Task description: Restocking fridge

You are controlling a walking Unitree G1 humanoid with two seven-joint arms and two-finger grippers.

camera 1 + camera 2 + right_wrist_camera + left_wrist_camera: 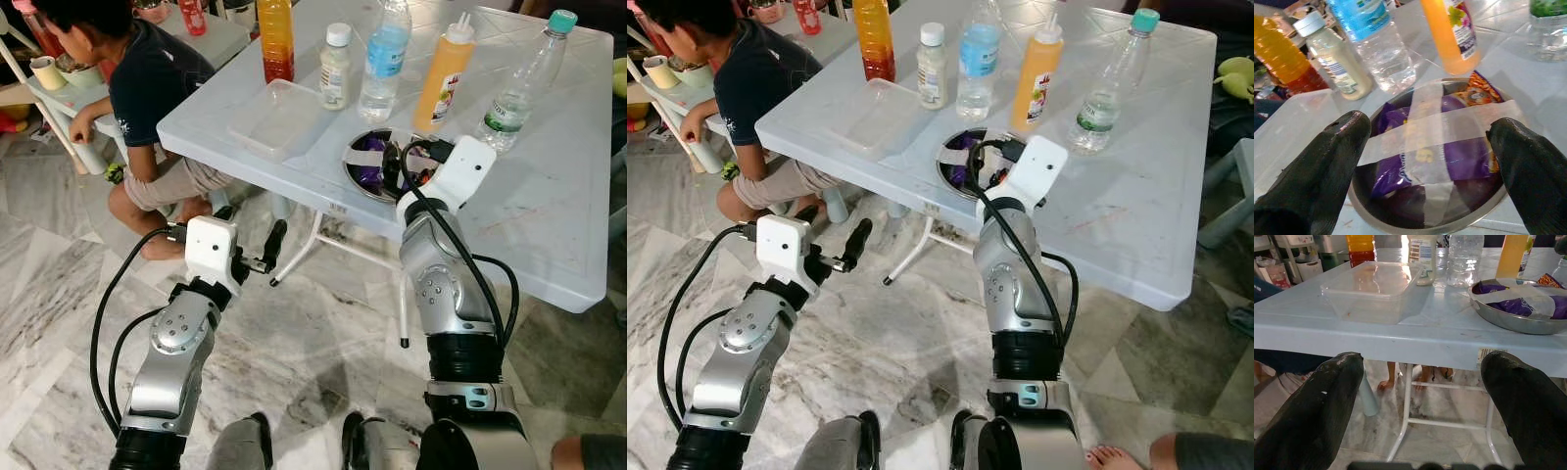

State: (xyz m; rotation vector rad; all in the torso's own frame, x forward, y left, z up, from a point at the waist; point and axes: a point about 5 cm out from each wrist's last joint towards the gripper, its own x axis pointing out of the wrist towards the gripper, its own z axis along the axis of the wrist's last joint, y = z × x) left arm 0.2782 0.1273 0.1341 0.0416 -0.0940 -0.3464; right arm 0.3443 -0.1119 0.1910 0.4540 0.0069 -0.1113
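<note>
A white plastic table (549,225) filled the upper right of the left eye view, and near its front edge sat a round metal bowl (1376,205) holding purple snack packets (1459,156) crossed with strips of clear tape. The right gripper (1430,161) hovered directly over that bowl with its two black fingers spread wide, one to each side of the packets and touching nothing; in the right wrist view the bowl lay in the middle of the frame, between the fingertips. In the left eye view the right wrist's white housing (460,171) covered the bowl's right side.

Behind the bowl, across the top of the frame, stood a row of bottles: a tall orange-and-red drink bottle (275,39), a small white-capped bottle (335,67), a blue-labelled water bottle (384,61), an orange squeeze bottle (443,73) and a clear bottle with a teal cap (524,83). A clear plastic container (279,117) lay on the table just left of the bowl.

The left gripper (266,250) was held lower, in the centre-left of the frame, below the table's edge and well apart from the bowl, its fingers also open and empty. A person in a dark shirt (147,78) crouched at the upper left beside the table.
</note>
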